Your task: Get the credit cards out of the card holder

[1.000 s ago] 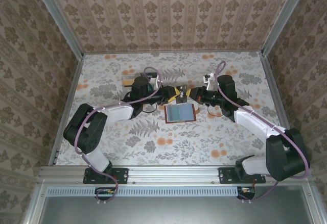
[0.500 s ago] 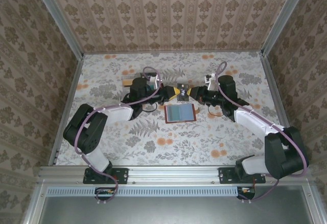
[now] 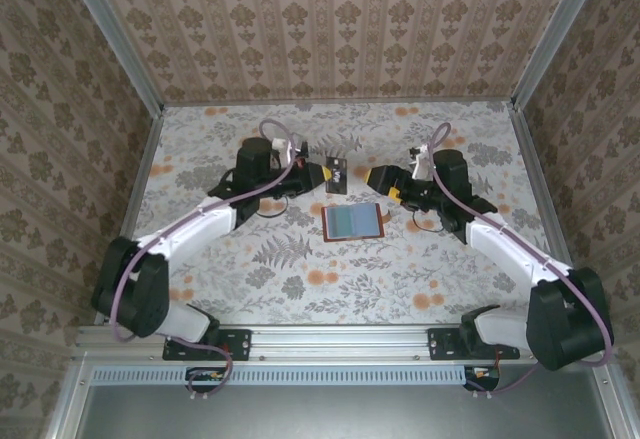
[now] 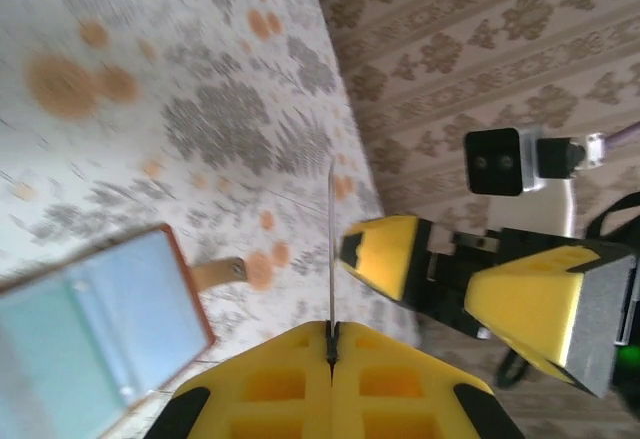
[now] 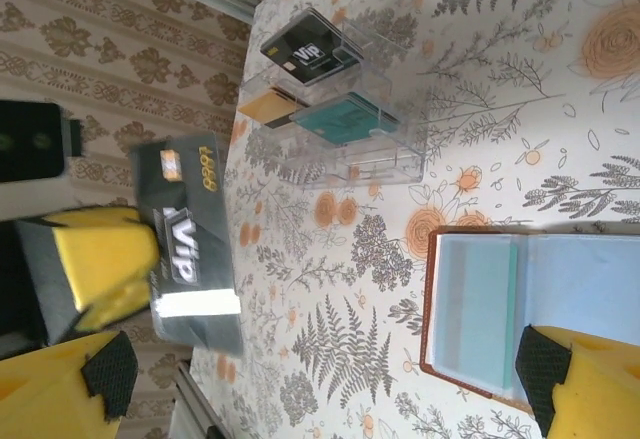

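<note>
Clear compartment tray [image 5: 395,149] on floral table [image 3: 300,269]; patterned wallpaper walls [image 3: 340,19] around.

Left wrist: card [image 4: 331,249] edge-on, right of wallet [image 4: 95,324], so I can't read its face. Wallet blurred, cut by left edge. Right wrist: wallet's right end runs off frame, lower corner behind my right finger pad [image 5: 545,371]. Card left of wallet smeared.

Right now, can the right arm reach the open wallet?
Probably yes: the right end effector hangs open just beyond the wallet with nothing between; the left end effector holds a black card aside.
</note>
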Robot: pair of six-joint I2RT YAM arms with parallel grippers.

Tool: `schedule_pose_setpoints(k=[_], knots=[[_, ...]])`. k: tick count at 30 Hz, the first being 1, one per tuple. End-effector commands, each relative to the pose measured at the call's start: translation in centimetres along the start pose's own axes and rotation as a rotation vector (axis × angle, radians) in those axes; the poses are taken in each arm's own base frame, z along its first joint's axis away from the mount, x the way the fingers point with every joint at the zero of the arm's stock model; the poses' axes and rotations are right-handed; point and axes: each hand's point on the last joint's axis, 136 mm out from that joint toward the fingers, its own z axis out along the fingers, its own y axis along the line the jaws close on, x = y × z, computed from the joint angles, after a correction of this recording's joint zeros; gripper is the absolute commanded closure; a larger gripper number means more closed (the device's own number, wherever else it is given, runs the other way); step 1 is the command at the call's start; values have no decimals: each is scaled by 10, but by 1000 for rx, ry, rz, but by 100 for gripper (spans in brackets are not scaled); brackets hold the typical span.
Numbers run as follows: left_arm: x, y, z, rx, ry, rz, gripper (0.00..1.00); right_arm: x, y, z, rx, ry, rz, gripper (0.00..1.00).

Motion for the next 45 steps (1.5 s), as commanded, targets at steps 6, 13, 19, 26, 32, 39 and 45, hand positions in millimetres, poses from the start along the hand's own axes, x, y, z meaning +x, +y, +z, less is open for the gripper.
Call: schedule_pose_setpoints(k=[6,13,19,26,32,39,45], knots=[[-24,47,-63,-511,38,543,100,-5,2,-13,46,-29,-53,0],[-47,29,-78,-558,105,1080,100,-5,4,-20,63,-37,-77,0],[-60,43,-76,-554,174,1451,100,-6,6,-25,68,-53,-85,0],[-75,63,-64,-501,315,1635,100,-3,4,-31,85,-57,-88,0],[-88,82,-45,-482,390,1741,100,-1,2,-33,101,-55,-88,0],[-103,105,-25,-515,456,1787,100,-2,-1,-34,113,-59,-87,0],[-104,127,-13,-529,503,1766,100,-5,-4,-35,123,-61,-85,0]])
